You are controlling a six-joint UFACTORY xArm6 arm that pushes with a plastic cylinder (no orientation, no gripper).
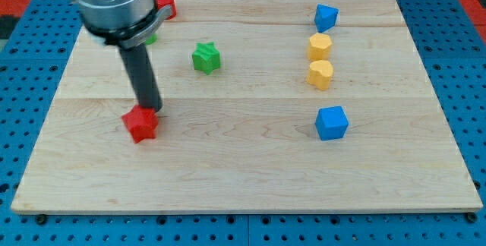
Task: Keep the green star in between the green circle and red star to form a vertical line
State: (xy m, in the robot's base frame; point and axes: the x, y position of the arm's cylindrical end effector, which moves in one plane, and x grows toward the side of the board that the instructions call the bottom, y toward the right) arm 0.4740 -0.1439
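No readable text, no labels, no numbers, no brand marks anywhere

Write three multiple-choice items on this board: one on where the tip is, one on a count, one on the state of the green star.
1. My tip is at:
A. the red star
B. a blue block
C. a yellow block

2. How many yellow blocks are there?
A. one
B. two
C. three

3. The green star is:
A. touching the rod
B. stacked on a block
C. lying alone, apart from the rod

Key:
1 A, the rod ends at the red star's upper edge.
2 B, one yellow block sits just above another at the view's right.
3 C, bare wood surrounds it.
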